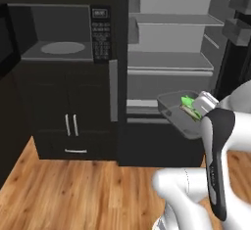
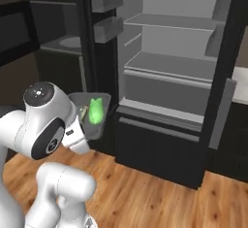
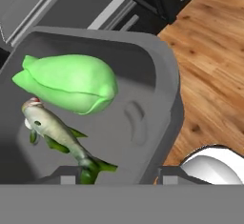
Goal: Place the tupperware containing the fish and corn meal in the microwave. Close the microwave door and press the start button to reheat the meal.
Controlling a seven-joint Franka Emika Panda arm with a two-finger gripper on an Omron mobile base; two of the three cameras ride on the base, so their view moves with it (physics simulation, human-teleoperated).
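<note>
While airborne, tupperware [image 3: 143,123] fills gripper [image 3: 116,175].

tupperware [image 3: 157,75]: smooth grey translucent plastic, matt | green lump [image 3: 71,82]: smooth, faintly glossy | fish [image 3: 55,132]: pale, slick-looking skin | floor [image 1: 73,190]: warm wood planks, visible grain, satin | microwave [image 1: 59,33]: black casing, matt grey cavity

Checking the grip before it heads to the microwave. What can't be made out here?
- Tub right end: hidden behind the arm in the left base view.
- Microwave keypad labels: too small.
- Microwave door: cut off at left edge.
</note>
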